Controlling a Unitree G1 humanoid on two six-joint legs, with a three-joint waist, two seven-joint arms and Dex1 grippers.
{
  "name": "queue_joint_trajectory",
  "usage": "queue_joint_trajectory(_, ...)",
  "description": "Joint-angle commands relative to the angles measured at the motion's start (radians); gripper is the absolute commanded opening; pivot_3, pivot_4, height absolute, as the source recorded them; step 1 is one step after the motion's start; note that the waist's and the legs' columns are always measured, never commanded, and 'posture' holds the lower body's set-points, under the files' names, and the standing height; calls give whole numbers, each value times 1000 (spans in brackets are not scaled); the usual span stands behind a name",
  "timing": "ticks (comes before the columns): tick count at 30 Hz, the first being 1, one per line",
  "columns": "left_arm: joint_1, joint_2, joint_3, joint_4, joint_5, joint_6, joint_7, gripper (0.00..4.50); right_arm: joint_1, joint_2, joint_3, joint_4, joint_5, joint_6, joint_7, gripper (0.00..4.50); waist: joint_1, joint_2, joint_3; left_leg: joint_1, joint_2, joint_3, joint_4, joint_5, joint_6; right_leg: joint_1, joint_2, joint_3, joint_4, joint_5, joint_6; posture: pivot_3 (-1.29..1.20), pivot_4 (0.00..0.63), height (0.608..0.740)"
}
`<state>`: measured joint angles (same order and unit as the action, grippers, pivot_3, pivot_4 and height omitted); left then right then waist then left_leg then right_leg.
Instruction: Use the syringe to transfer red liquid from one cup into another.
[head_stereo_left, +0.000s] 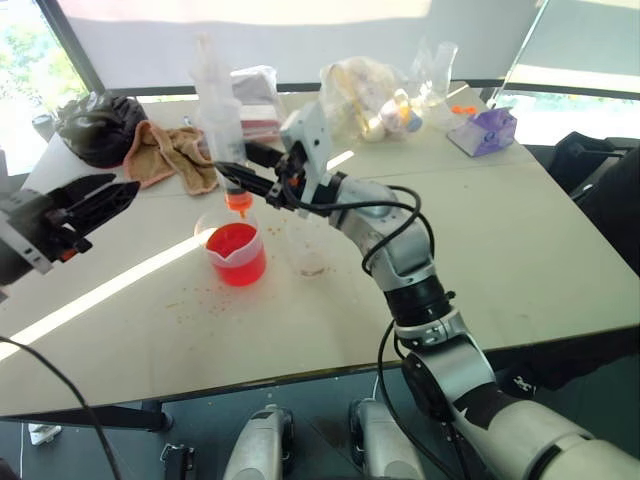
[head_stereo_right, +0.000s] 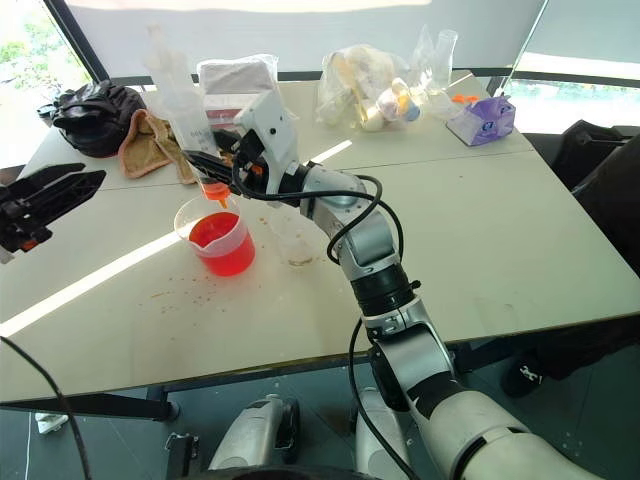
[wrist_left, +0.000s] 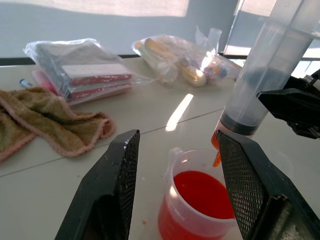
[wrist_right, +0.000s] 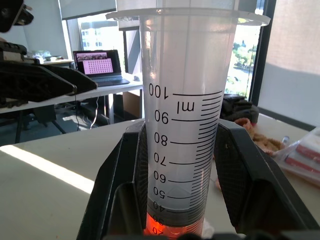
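My right gripper (head_stereo_left: 232, 172) is shut on the syringe (head_stereo_left: 222, 125) and holds it upright by the lower barrel. The syringe's orange tip hangs just above the red liquid (head_stereo_left: 235, 245) in the wide spouted cup (head_stereo_left: 238, 262). A little red liquid (wrist_right: 170, 227) shows at the bottom of the marked barrel (wrist_right: 182, 115). The small narrow cup (head_stereo_left: 305, 245) stands just right of the beaker, clear, with only a trace at its bottom. My left gripper (head_stereo_left: 95, 205) hovers open to the left of the beaker, its fingers (wrist_left: 117, 180) holding nothing.
A brown towel (head_stereo_left: 165, 155) and a black bag (head_stereo_left: 100, 125) lie at the back left. Plastic bags of items (head_stereo_left: 370, 95), a wrapped packet (head_stereo_left: 255, 100), a glass flask (head_stereo_left: 435, 65) and a purple box (head_stereo_left: 485, 130) line the back. Red drips speckle the table (head_stereo_left: 200, 300).
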<state>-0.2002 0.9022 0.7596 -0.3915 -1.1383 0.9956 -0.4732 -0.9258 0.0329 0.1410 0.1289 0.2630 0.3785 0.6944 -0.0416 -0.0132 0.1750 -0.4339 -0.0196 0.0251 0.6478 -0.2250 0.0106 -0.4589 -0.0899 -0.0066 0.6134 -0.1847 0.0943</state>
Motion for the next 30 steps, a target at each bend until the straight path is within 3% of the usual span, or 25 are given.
queue_joint_trajectory(1,-58,0,-66,30,14,-43,-12,2498,-39,-25,-35,-133,46,83,-41,1346,0,0,0,0,0,0,0,0,0,0,0,0,0,0,0,0,150,740)
queue_joint_trajectory(15,-340,-64,-364,220,140,-126,-124,2498,131,-189,-97,-374,63,246,-175,1346,7,-1,0,0,0,1,0,0,1,1,1,0,-1,0,0,0,150,740)
queue_joint_trajectory(23,-606,-108,-473,348,177,-110,-182,2498,196,-185,-66,-369,51,217,-211,1346,4,-2,1,0,0,2,1,1,2,2,3,0,-1,2,4,0,150,740)
queue_joint_trajectory(30,-738,-186,-527,411,197,-99,-192,2498,216,-185,-47,-375,51,206,-225,1346,3,-2,1,0,0,1,2,1,2,3,3,0,0,2,5,0,150,740)
